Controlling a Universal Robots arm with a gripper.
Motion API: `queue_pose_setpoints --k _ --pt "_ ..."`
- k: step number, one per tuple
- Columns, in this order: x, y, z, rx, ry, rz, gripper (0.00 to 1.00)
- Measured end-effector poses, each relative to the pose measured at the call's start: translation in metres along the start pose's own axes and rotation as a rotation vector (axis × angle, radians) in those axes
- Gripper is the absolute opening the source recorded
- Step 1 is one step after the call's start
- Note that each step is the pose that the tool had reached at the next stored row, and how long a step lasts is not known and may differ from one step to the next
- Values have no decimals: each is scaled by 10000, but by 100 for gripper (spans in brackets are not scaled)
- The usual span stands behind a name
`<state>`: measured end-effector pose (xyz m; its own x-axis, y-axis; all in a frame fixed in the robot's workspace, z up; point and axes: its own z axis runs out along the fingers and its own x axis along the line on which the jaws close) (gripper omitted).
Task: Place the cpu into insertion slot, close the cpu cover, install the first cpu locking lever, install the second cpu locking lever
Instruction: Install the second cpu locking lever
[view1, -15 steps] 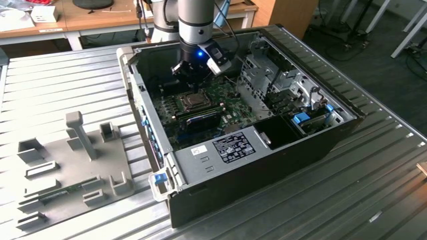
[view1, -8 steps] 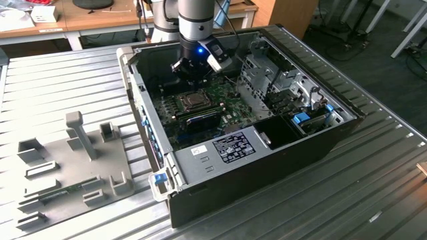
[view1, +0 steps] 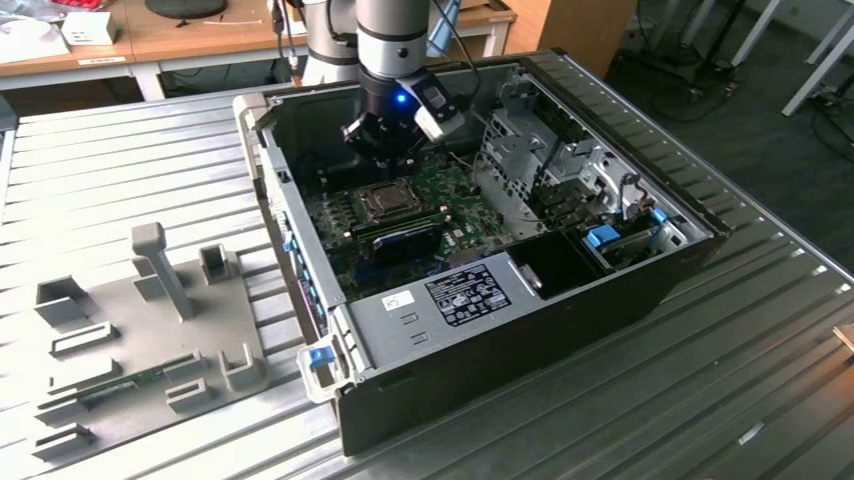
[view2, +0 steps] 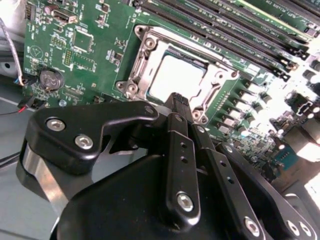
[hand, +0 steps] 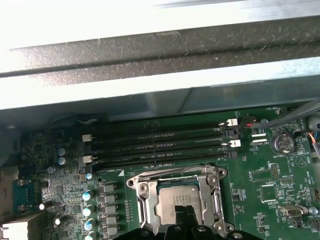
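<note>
Gripper: the gripper (view2: 180, 100) hangs low over the socket, its black fingers drawn together to one narrow tip with nothing between them; in the first wrist view the tip (hand: 184, 216) sits over the chip's near edge.
Cpu: the cpu (view2: 176, 77) lies flat inside the insertion slot (hand: 176, 200), silvery top up, just beyond the fingertips at about twelve o'clock from them in the second wrist view.
Cpu cover: the cpu cover (view2: 217, 82) appears folded down, its metal frame ringing the chip through the square window.
Step in hand: placing looks done and the cover looks closed; I judge the work stands at the locking levers, though whether either is latched I cannot tell.
Next move calls for: a closed tip pressing sideways and down on a thin lever, with care not to scrape the board.
Further off: green motherboard (hand: 280, 175), then memory slots (hand: 160, 145) at twelve o'clock from the socket in the first wrist view.
Farthest: the computer case (view1: 641, 290) on a ribbed metal table (view1: 134, 160).
</note>
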<state>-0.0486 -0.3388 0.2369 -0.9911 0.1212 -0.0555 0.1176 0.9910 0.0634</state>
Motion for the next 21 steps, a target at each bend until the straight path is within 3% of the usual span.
queue_pose_setpoints --k 14,21 --pt "-1 -1 -20 -9 2 1 11" --pt "-13 -94 -25 -11 2 1 11"
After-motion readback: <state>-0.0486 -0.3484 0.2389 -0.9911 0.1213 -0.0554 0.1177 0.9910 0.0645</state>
